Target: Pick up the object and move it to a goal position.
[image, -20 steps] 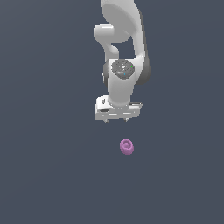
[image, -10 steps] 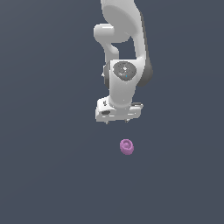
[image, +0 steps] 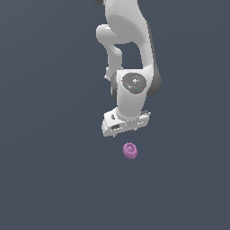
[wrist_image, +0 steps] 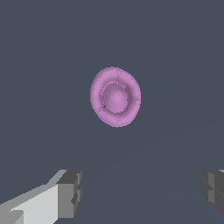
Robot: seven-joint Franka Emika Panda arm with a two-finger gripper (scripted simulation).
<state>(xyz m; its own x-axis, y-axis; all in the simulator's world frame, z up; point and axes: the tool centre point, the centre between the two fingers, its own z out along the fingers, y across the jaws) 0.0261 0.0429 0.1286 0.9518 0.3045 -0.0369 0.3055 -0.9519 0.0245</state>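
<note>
The object point(image: 130, 151) is a small pink-purple rounded knob with a circular recess on top, lying on the dark grey floor. In the wrist view the object point(wrist_image: 115, 96) lies ahead of the fingers, outside the gap between them. My white gripper point(image: 126, 126) hangs above and just behind the object in the exterior view, apart from it. Its fingers are hidden under the hand there. In the wrist view the gripper point(wrist_image: 142, 192) is open and empty, with one grey fingertip point(wrist_image: 70, 192) and the other point(wrist_image: 214, 188) wide apart.
The white arm point(image: 128, 54) rises from the gripper toward the top of the exterior view. A flat dark grey floor point(image: 49, 179) surrounds the object on all sides.
The gripper has shifted slightly toward the exterior view's right and a little lower, closer to the object. The object has not moved.
</note>
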